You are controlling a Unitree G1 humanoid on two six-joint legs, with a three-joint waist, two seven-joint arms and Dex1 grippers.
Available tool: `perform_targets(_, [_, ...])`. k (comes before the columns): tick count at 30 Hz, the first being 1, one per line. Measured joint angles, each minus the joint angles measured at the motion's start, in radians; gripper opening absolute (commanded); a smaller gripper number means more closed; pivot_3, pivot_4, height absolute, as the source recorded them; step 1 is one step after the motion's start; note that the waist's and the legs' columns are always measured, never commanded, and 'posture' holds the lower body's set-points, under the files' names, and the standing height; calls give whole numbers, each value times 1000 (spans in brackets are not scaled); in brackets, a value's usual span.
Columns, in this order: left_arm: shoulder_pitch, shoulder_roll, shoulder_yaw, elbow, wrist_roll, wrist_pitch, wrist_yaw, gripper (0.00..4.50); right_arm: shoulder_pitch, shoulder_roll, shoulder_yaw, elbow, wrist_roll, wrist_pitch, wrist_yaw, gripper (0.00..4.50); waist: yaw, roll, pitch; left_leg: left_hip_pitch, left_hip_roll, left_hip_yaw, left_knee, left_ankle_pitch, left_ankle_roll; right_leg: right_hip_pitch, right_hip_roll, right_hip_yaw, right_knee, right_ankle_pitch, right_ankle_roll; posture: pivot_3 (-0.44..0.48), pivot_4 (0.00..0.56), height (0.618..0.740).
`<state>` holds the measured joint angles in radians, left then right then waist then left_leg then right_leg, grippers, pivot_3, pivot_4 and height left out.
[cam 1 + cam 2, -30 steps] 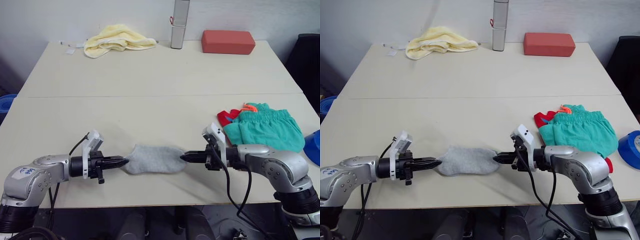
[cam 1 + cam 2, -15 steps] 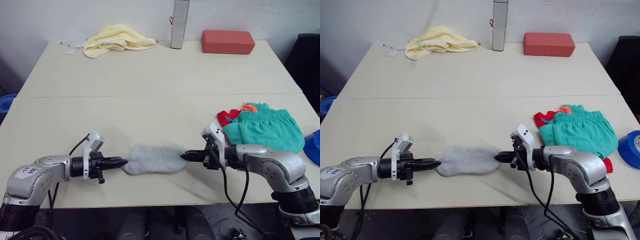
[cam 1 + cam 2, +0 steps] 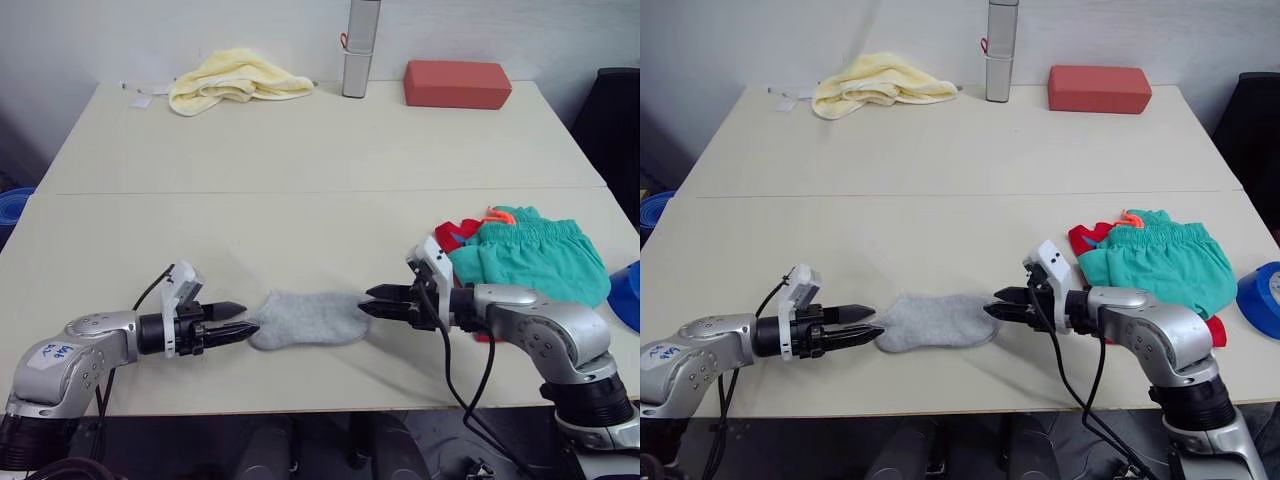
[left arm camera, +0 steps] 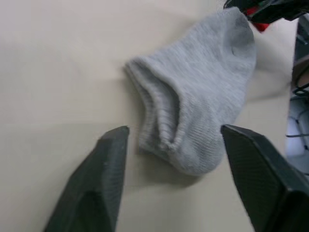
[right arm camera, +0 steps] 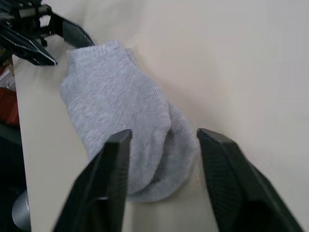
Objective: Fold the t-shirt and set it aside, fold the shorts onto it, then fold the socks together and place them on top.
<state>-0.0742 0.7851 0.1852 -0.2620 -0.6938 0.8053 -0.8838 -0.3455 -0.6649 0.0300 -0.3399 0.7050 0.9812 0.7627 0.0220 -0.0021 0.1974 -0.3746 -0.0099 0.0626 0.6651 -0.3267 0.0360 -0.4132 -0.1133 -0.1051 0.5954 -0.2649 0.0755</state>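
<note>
The grey socks (image 3: 308, 318) lie flat, one over the other, on the table near its front edge. My left gripper (image 3: 240, 322) is open at their cuff end (image 4: 164, 121), its fingers (image 4: 108, 164) spread on either side of it. At the toe end, my right gripper (image 3: 368, 302) is open too, straddling the toes (image 5: 154, 169). The teal-green shorts (image 3: 530, 255) with an orange drawstring lie folded at the right, on top of the red t-shirt (image 3: 452, 235), of which just the edges peek out.
At the table's far edge lie a yellow towel (image 3: 235, 78), a metal cylinder (image 3: 357, 50) and a red block (image 3: 456, 83). A blue tape roll (image 3: 1260, 298) sits at the right edge. A seam (image 3: 320, 190) crosses the table (image 3: 320, 140).
Both grippers were shut on the two ends of the socks; now both have opened and let go. The socks rest on the table in the same place.
</note>
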Motion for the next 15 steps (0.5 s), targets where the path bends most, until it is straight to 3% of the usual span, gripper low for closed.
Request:
perform_targets(2, [29, 12, 40, 2, 3, -40, -26, 3580, 31, -40, -37, 1, -3, -46, 42, 2720, 0, 0, 0, 0, 0, 0, 0, 0, 0, 0, 0, 0, -1, 0, 0, 0, 150, 740])
perform_targets(4, [49, 23, 78, 1, 5, -91, -63, 3165, 50, -62, -77, 0, -1, -106, 109, 2764, 0, 0, 0, 0, 0, 0, 0, 0, 0, 0, 0, 0, -1, 0, 0, 0, 150, 740])
perform_targets(7, [2, 8, 80, -20, -11, -111, -79, 2332, 47, -28, -64, -21, 2, -185, 171, 2157, 0, 0, 0, 1, 0, 0, 0, 0, 0, 1, 0, 0, 0, 0, 0, 0, 150, 740])
perform_targets(13, [-74, -89, -67, -52, 46, -168, -49, 375, 35, 99, 142, -43, -127, -308, 141, 101, -1, 0, 0, 1, 0, 1, 0, 1, 0, 0, 1, 0, 6, 0, 0, 0, 150, 740])
perform_targets(14, [-79, -105, -93, -38, 75, -185, -37, 19, 34, 108, 184, -33, -175, -350, 140, 0, -1, 0, 0, 1, 0, 2, 0, 1, 0, 0, 1, 0, 6, 0, 0, 0, 150, 740])
perform_targets(15, [-81, -114, -126, -27, 106, -199, -27, 19, 33, 127, 223, -13, -218, -388, 138, 0, -2, -1, 0, 1, 0, 2, 1, 1, 0, 0, 2, 0, 6, 0, 0, 0, 150, 740])
